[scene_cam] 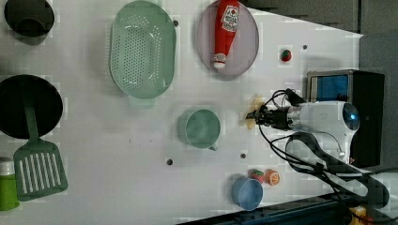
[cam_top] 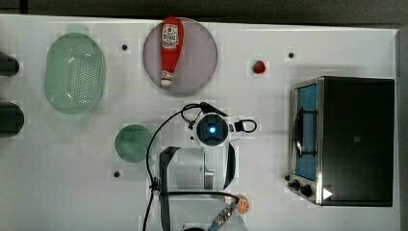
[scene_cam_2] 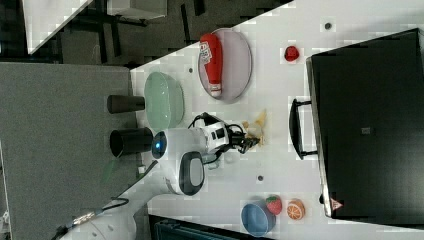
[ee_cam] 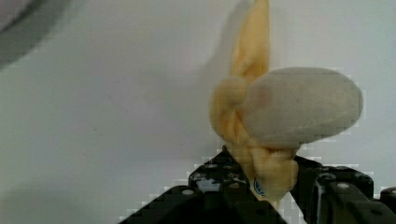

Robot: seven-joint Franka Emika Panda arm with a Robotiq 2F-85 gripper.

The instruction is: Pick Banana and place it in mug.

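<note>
Pale cream-yellow and lumpy: the banana (ee_cam: 280,107). Lies on the white table (scene_cam: 117,154), well to the right of the mug (scene_cam: 202,129) in the left view, about level with it and apart from it. Clamped at its narrow end by the gripper (ee_cam: 264,163), one black finger pressed against each side, so grasping the banana while it rests on the table. Reaches almost straight down to the banana. Translucent green, round, mouth up, short handle toward the left view's bottom: the mug, standing with nothing visible inside. Up and to the left of the mug in the left view, a perforated green colander (scene_cam: 142,49). Up and to the right of the mug, a grey plate (scene_cam: 251,51) carrying a red ketchup bottle (scene_cam: 225,30) on its side. Farther right of the mug than the plate, a red strawberry (scene_cam: 286,55) and a toaster oven (scene_cam: 338,84). Below and to the right of the mug, a blue bowl (scene_cam: 247,193), an orange slice (scene_cam: 272,177) just beside it.
</note>
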